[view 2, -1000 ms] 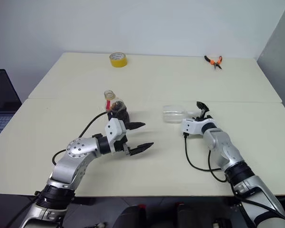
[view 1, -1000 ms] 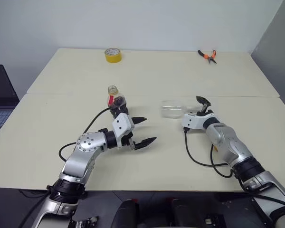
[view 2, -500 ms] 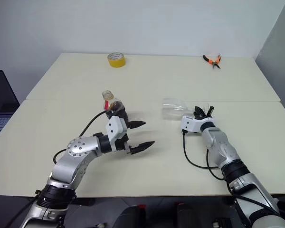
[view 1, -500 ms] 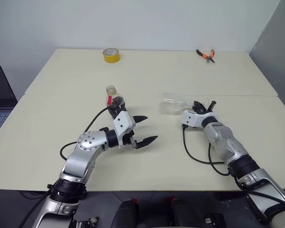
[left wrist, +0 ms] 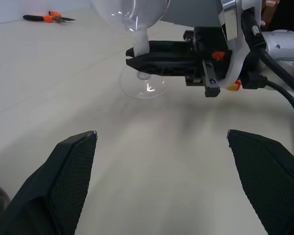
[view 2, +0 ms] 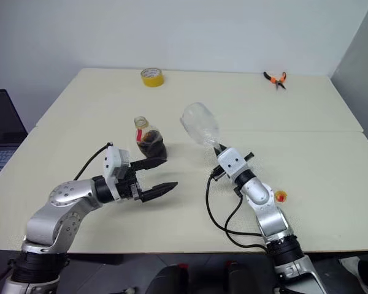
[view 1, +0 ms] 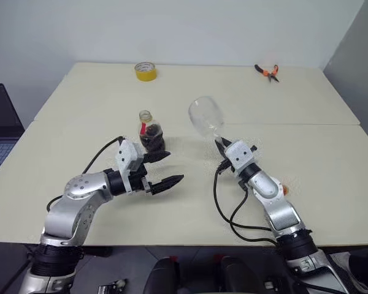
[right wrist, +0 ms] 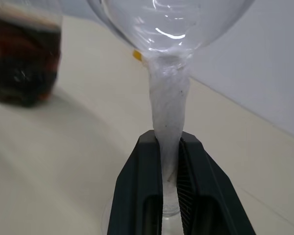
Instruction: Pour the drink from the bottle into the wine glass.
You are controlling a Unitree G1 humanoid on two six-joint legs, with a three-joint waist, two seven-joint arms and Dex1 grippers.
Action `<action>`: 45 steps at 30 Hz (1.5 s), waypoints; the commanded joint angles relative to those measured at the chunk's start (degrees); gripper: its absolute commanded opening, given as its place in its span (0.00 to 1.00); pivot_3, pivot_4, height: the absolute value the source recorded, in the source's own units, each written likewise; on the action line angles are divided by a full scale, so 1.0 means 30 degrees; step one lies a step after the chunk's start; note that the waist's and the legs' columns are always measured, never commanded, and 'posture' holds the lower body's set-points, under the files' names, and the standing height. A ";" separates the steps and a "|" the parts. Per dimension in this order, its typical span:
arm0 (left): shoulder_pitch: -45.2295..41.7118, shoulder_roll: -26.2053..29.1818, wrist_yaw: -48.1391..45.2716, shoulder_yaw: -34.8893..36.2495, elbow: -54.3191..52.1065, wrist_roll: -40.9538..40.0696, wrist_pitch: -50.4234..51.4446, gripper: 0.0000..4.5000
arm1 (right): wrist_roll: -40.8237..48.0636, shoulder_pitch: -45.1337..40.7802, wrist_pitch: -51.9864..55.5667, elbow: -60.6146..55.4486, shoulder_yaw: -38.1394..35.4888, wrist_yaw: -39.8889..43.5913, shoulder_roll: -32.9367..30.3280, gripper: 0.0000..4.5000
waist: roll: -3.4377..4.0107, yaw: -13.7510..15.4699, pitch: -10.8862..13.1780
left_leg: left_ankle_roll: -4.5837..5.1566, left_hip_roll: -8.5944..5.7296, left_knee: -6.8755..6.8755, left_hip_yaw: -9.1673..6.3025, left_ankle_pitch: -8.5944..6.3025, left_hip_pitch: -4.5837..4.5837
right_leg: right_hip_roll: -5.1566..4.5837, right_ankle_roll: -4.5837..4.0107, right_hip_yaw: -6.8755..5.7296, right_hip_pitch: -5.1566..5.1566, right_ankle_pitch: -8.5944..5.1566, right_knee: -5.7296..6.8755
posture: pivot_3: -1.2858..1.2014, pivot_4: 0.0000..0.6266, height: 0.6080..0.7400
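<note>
right hand [right wrist: 169, 196]: grips wine glass [view 1: 206, 116] stem, foot visible | left hand [view 1: 161, 169]: wide

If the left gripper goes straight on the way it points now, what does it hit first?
Likely the right gripper, shut on the wine glass stem, which sits dead ahead between the open left gripper fingers in the left wrist view. The bottle stands off to the side. Depth is uncertain.
</note>
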 commanded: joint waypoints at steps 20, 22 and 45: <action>-0.0663 0.1615 0.0517 0.1884 -0.1990 -0.2055 0.1389 1.00 | 0.2823 -0.3230 -0.6251 1.1420 -0.1812 0.3932 0.1523 0.11 | 0.0010 -0.0092 0.0008 | -0.0006 0.0014 -0.0020 0.0012 0.0003 0.0017 | 0.0014 -0.0018 0.0010 -0.0015 -0.0010 0.0019 | 0.52 0.24 1.00; -0.0780 0.1537 0.0547 0.1755 -0.2010 -0.1980 0.1347 1.00 | 0.2825 -0.2970 -0.6162 1.1208 -0.1780 0.4133 0.1415 0.24 | 0.0010 -0.0090 0.0008 | -0.0007 0.0014 -0.0020 0.0011 0.0003 0.0018 | 0.0014 -0.0017 0.0009 -0.0013 -0.0010 0.0020 | 0.52 0.24 1.00; -0.1412 0.0354 0.1347 0.1543 -0.2092 -0.1057 -0.0579 1.00 | 0.2175 -0.2114 -0.4502 0.9525 -0.1615 0.4394 0.0614 0.99 | 0.0009 -0.0039 0.0007 | -0.0008 0.0011 -0.0015 0.0010 0.0004 0.0017 | 0.0012 -0.0017 0.0009 -0.0005 -0.0010 0.0016 | 0.52 0.24 1.00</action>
